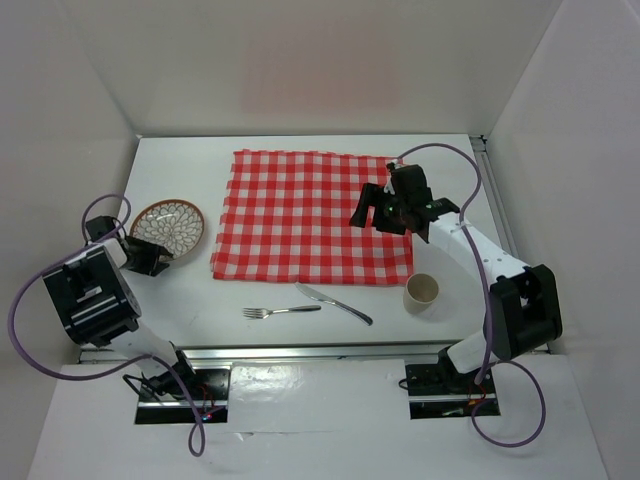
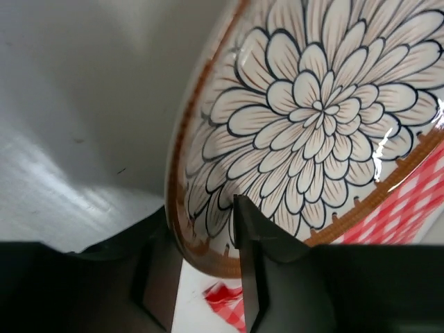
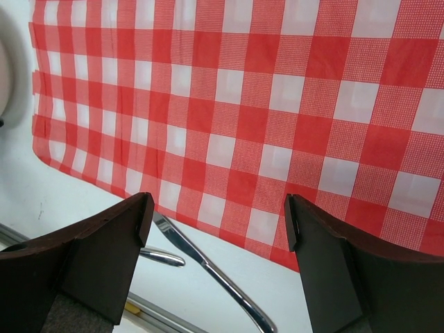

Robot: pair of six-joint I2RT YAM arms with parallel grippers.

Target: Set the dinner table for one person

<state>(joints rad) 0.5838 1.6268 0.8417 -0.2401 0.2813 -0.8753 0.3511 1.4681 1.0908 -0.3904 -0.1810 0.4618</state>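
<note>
Black fingers [image 2: 250, 250] of the left tool [image 2: 205, 225] were seen open on either side of the plate [image 2: 312, 118] rim, closing on it at its near left edge. The plate was set on the white tabletop [image 1: 180, 300], just left of the checked cloth [image 1: 315, 215]. The right tool [image 3: 218, 222] was held spread above the cloth's right part. A fork [image 1: 280, 311] and knife [image 1: 335, 303] were laid just beside the cloth's near edge, with a cup [image 1: 421, 292] stood upright to their right. The tabletop was spread beneath everything, between white walls.
</note>
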